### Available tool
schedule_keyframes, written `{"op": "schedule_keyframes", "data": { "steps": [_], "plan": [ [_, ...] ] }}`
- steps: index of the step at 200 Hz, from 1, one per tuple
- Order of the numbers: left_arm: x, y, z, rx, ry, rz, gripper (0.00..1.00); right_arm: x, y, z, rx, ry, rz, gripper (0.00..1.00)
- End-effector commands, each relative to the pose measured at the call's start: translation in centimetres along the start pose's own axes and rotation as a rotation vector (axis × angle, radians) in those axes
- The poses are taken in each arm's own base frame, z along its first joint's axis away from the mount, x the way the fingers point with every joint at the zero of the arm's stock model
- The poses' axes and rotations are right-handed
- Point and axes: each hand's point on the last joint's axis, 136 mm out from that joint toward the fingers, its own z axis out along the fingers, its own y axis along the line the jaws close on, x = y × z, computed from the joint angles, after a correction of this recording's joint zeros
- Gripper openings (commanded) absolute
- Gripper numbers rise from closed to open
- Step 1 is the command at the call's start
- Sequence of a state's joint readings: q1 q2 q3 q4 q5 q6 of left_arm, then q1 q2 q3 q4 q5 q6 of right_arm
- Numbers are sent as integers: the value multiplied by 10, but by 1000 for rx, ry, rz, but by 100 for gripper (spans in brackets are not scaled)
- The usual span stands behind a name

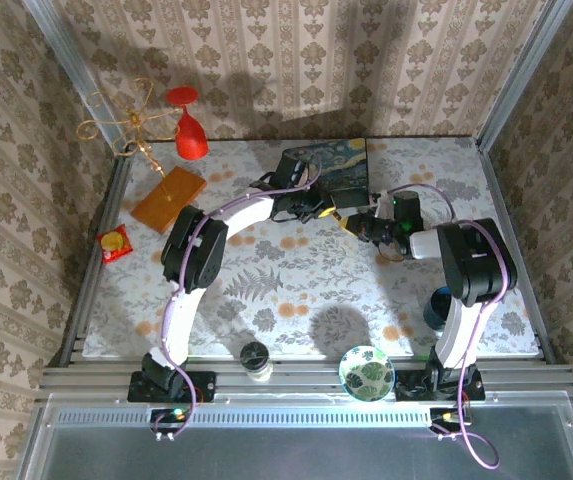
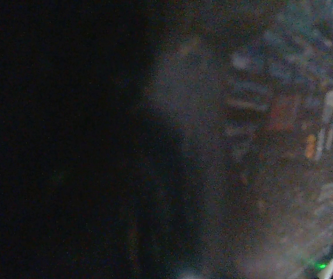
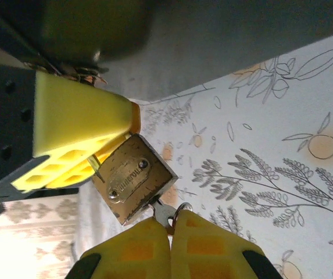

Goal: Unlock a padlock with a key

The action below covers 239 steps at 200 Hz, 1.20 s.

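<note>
**Mia:** What is far to the left of the starry box (image 1: 338, 165)?

**Ben:** A gold wire ornament (image 1: 126, 125) and a red glass (image 1: 188, 128), up by the wall. A bit closer to the front edge, there is a brown board (image 1: 169, 198) and a red packet (image 1: 114, 243) on the flowery worktop (image 1: 296, 290).

**Mia:** And just in front of the box?

**Ben:** The two arms meet there. The left claw (image 3: 111, 139) is clenched on the top end of the padlock (image 3: 132, 180). It holds the padlock up off the worktop, tilted.

**Mia:** Where is the key?

**Ben:** The key (image 3: 164, 213) is right at the bottom edge of the padlock. Its tip touches the lock there. I cannot tell how deep it goes in.

**Mia:** Who has it?

**Ben:** The right claw (image 3: 171, 232). Its yellow fingers (image 3: 212, 247) are pressed tight together, and the key and its little ring poke out between them.

**Mia:** Anything to the right of the box?

**Ben:** Well in front of it and a bit to the right, a green bowl (image 1: 366, 370) sits at the near edge. Further right is a dark cup (image 1: 436, 308), partly behind the right arm.
</note>
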<state>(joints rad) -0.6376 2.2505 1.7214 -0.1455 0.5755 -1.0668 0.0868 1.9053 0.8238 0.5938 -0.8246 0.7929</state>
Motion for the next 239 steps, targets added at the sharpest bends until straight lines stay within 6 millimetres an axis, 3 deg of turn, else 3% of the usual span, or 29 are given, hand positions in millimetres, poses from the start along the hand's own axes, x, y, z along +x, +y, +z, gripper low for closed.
{"op": "schedule_keyframes", "data": {
  "steps": [1,13,36,82,105,130,163,178,198,216,239],
  "plan": [
    [62,14,5,-22,253,-172,1,-41,20,-12,-142,-135,35,1],
    [62,13,4,-20,253,-168,1,-42,18,-15,-156,-148,45,5],
    [60,14,4,-20,253,-171,2,-38,14,-17,-132,-140,51,27],
    [58,27,10,-49,245,-194,18,-28,-2,-38,105,-156,10,42],
    [59,35,14,-71,248,-209,24,-24,-9,-52,227,-161,-22,45],
    [60,38,12,-94,238,-197,56,-17,-9,-59,286,-143,-73,46],
    [63,45,3,-121,221,-192,60,3,-10,-53,405,-97,-188,45],
    [65,47,-5,-128,209,-185,81,11,-8,-47,467,-79,-253,45],
    [66,52,-21,-142,172,-162,83,9,-8,-43,521,-71,-319,46],
    [51,62,-33,-177,70,-122,91,0,-11,-38,525,-63,-345,46],
    [35,57,-35,-173,3,-29,92,-12,-16,-28,549,-43,-368,47]
  ]
}}
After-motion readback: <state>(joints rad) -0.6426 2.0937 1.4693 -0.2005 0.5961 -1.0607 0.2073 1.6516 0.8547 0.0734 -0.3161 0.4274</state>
